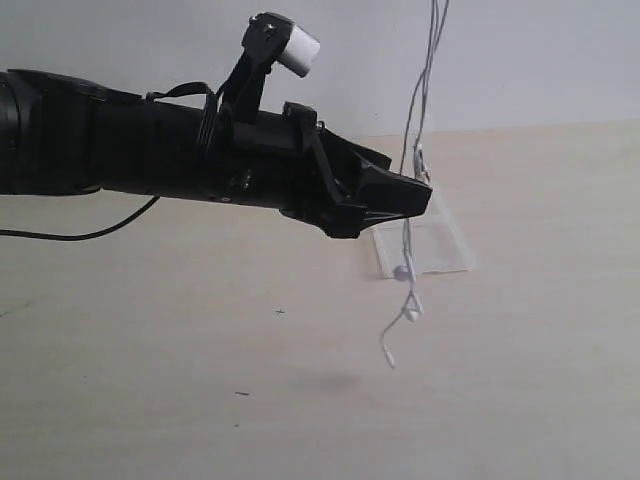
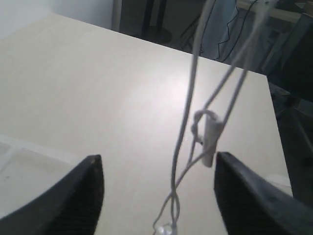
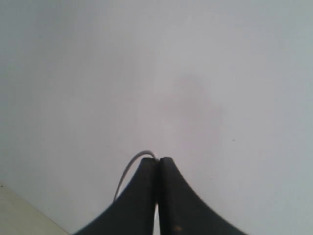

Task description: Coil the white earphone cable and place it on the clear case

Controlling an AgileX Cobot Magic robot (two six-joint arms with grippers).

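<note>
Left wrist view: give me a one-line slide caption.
Open left gripper straddles the hanging white earphone cable above the pale table.

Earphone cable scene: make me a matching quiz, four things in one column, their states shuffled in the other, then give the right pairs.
1. left hand
2. right hand
3. white earphone cable
4. clear case

A. lies on the table
B. shut, pinching the cable
C. open, straddling the cable
D. hangs down in the air

Pairs: 1-C; 2-B; 3-D; 4-A
</note>
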